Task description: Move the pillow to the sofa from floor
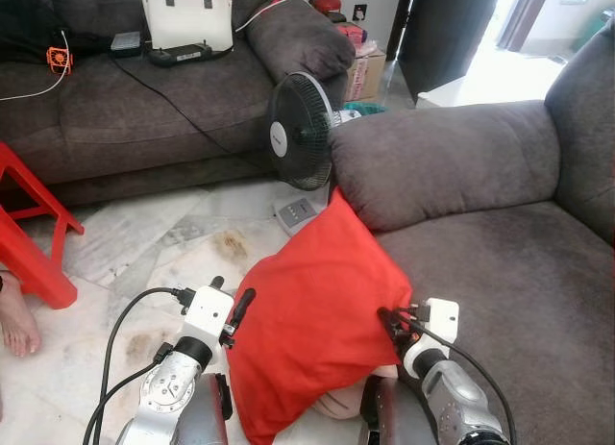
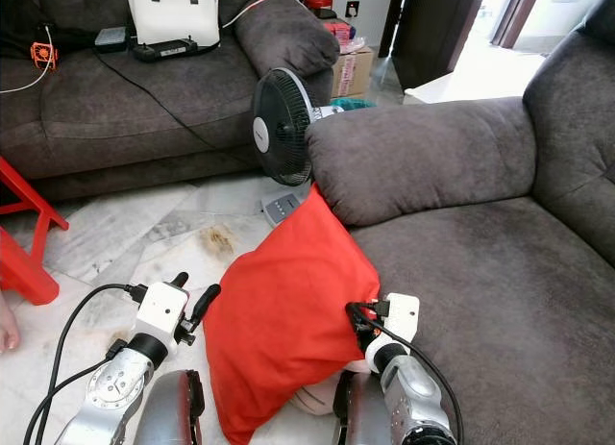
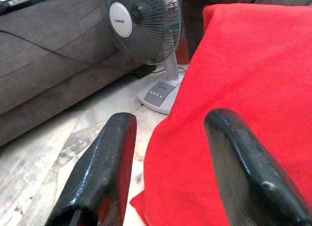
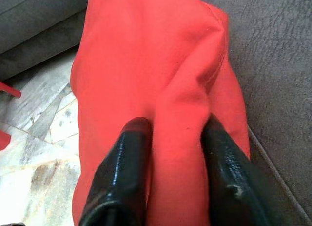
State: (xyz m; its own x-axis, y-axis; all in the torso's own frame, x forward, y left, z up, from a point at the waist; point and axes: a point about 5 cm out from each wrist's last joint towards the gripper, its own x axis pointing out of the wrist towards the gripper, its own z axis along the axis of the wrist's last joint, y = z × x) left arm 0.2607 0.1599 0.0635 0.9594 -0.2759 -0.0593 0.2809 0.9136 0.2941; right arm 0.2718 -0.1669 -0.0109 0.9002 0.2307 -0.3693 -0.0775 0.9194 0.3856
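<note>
The right gripper point(image 4: 173, 138) pinches a fold of the red pillow point(image 1: 312, 315) — fingers clamped on the cloth, sofa point(image 1: 500, 282) seat just beside. The left gripper point(image 3: 170, 153) stands spread, pillow's edge between its fingers.

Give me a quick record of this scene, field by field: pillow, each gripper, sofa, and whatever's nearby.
pillow: red pillow, held up against the sofa's front edge
right gripper: right gripper pinching a fold of the pillow
left gripper: left gripper open, one finger against the pillow's side
sofa: grey sofa, seat bare
nearby: black fan on the floor, red stool
</note>
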